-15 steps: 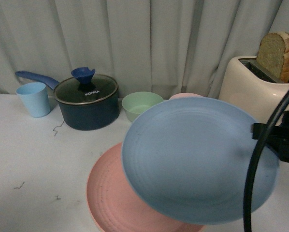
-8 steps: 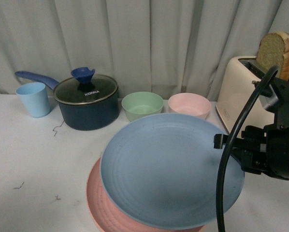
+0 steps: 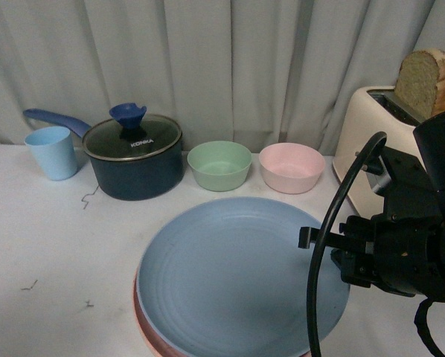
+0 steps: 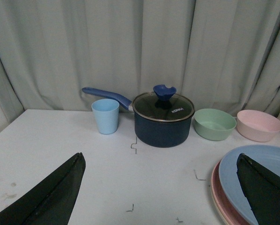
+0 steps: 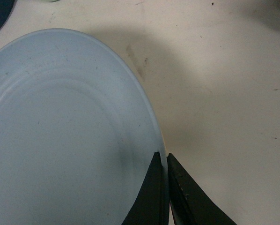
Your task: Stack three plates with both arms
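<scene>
white table (image 3: 51,245): right end effector (image 5: 164,165) clamped on light blue plate (image 3: 230,275), bowls (image 3: 219,164) and pot (image 3: 133,156) behind

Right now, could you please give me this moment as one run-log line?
right gripper: shut on blue plate rim | blue plate: over pink plate | left gripper: open, empty

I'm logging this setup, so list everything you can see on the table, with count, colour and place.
Light blue plate: 1, on top of the stack, front centre.
Pink plate: 1, rim showing under the blue one.
Saucepan: 1, dark blue, glass lid, back left.
Cup: 1, light blue, left of saucepan.
Bowls: 2, green and pink, back centre.
Toaster: 1, cream, back right, holding bread.
Right gripper: black, shut on the blue plate's rim.
Left gripper: black, open, empty.
</scene>
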You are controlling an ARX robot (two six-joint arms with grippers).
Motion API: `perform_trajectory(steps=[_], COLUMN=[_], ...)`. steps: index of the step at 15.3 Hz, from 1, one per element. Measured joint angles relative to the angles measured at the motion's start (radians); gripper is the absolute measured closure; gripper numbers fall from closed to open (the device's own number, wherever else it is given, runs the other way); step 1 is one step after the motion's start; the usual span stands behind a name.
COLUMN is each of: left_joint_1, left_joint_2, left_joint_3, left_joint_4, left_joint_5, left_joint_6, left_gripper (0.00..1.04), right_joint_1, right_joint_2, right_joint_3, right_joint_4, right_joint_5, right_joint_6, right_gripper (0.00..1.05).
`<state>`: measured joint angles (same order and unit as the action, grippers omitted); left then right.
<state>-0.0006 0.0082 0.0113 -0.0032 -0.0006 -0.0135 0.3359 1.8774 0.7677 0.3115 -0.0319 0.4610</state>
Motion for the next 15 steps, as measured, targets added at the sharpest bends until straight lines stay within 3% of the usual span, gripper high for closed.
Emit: perform_trajectory(steps=[5,9,13,14,15], left_joint_1=[0.000,0.000,0.000,0.000,0.000], left_joint_2=[0.000,0.000,0.000,0.000,0.000], left_joint_3=[0.000,0.000,0.000,0.000,0.000], left_joint_4=[0.000,0.000,0.000,0.000,0.000], left_joint_5=[0.000,0.000,0.000,0.000,0.000], left_joint_6=[0.000,0.000,0.000,0.000,0.000], left_gripper=[0.07,0.07,0.07,0.07,0.07], right_joint_1=[0.019,0.011,-0.053,-0.070,-0.090], right_joint_2=[0.019,-0.003,-0.251,-0.314,-0.394], right_joint_3=[0.008,0.009,-0.036,-0.053,-0.074], right_joint_4=[-0.013,-0.012,-0.021,-0.031,-0.050], right_joint_5=[0.006,-0.004,-0.069,-0.085,-0.109], right_joint_6=[0.010,0.022,0.047,0.056,0.063], right_gripper=[1.00,0.57,0.09,0.05,0.07])
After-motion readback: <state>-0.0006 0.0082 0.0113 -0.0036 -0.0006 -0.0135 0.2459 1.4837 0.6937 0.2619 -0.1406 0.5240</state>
